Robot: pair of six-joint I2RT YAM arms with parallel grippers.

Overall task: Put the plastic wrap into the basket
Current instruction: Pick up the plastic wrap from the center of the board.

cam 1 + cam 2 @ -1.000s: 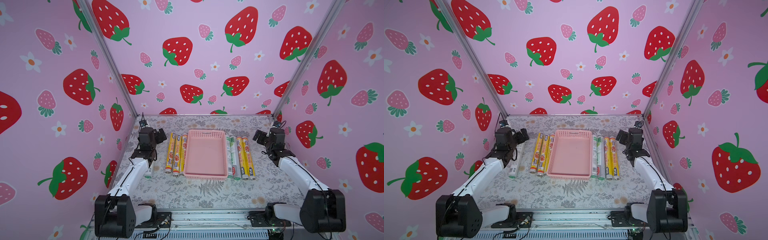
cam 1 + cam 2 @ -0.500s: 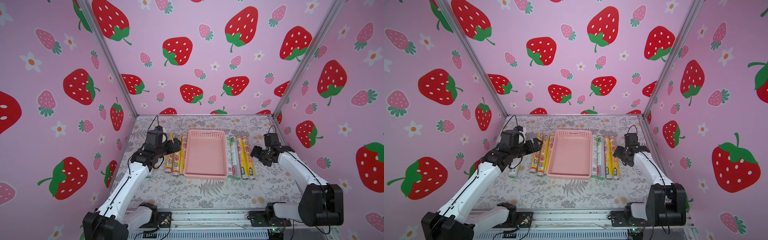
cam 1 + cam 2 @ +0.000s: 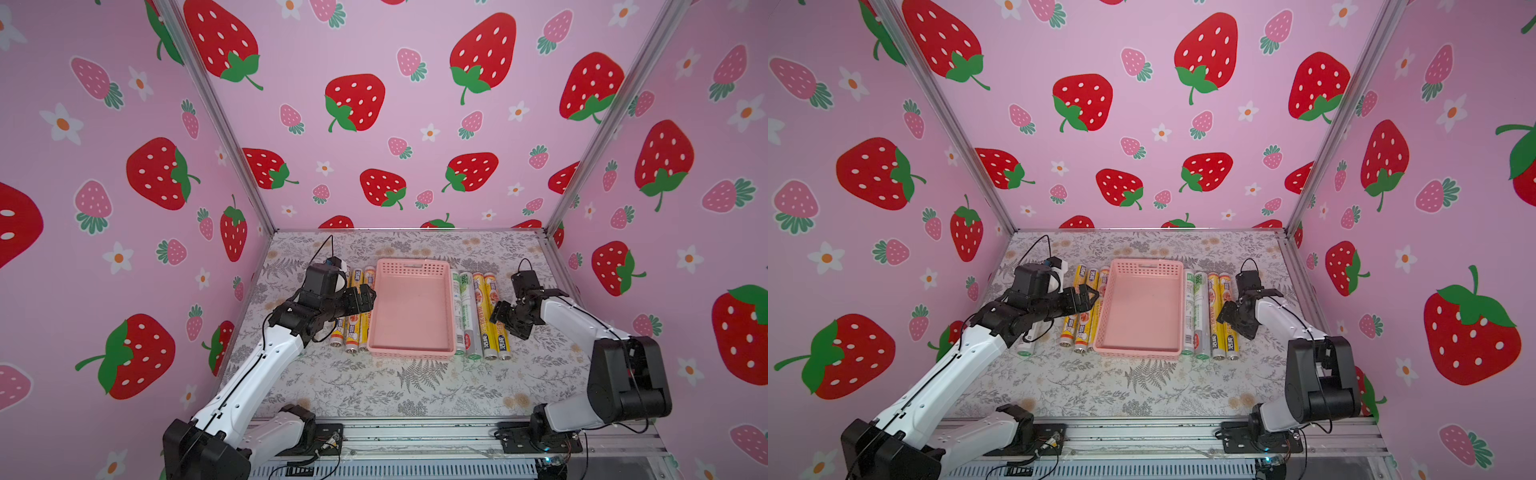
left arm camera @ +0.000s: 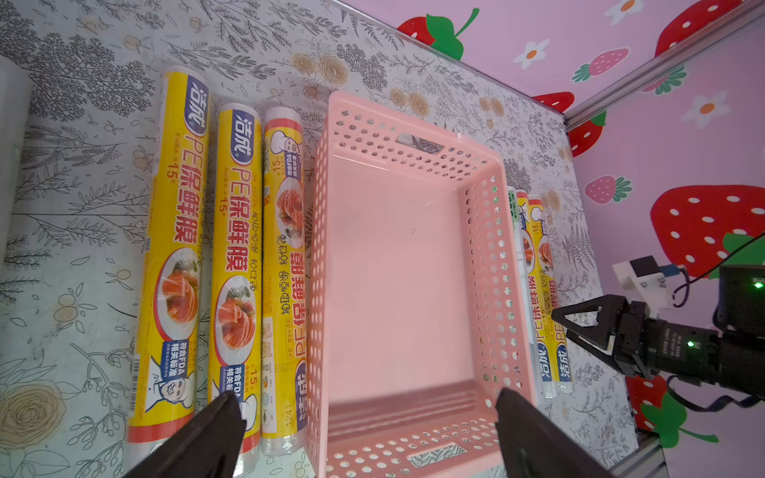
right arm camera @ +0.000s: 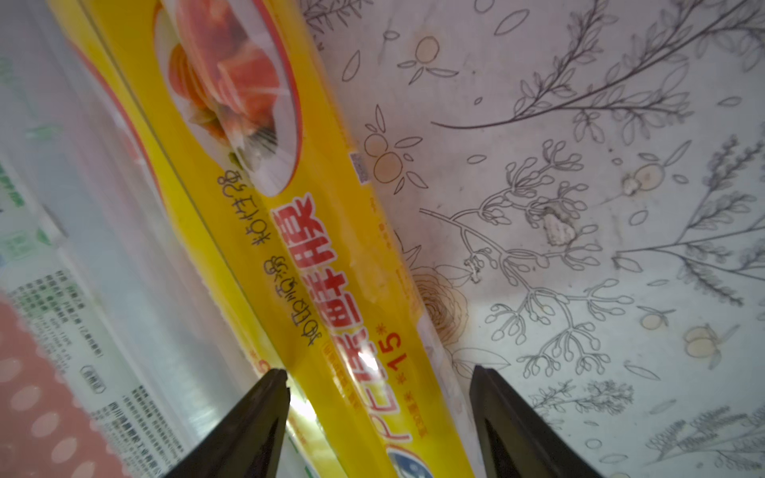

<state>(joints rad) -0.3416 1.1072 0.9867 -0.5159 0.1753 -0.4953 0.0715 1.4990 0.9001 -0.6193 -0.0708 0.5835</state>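
Observation:
The pink basket (image 3: 411, 309) lies in the middle of the floral table with nothing in it. Three yellow plastic wrap rolls (image 4: 236, 269) lie along its left side, and a white roll (image 3: 1025, 347) shows partly under my left arm. On the basket's right side lie two white-green rolls (image 3: 467, 316) and two yellow ones. My left gripper (image 3: 361, 301) hovers open above the left yellow rolls and the basket's edge. My right gripper (image 5: 378, 383) is low over the outermost yellow roll (image 5: 331, 256), one finger on each side. A narrow gap still shows, and the roll rests on the table.
Strawberry-print walls close the table in on the left, back and right. Metal posts (image 3: 582, 166) stand at the back corners and a rail (image 3: 415, 432) with both arm bases runs along the front. My right arm (image 4: 662, 343) shows in the left wrist view beyond the right-hand rolls.
Both arms swung in from the side walls toward the rolls. The left gripper came over the left yellow rolls. The right gripper dropped onto the outer yellow roll and its jaws narrowed.

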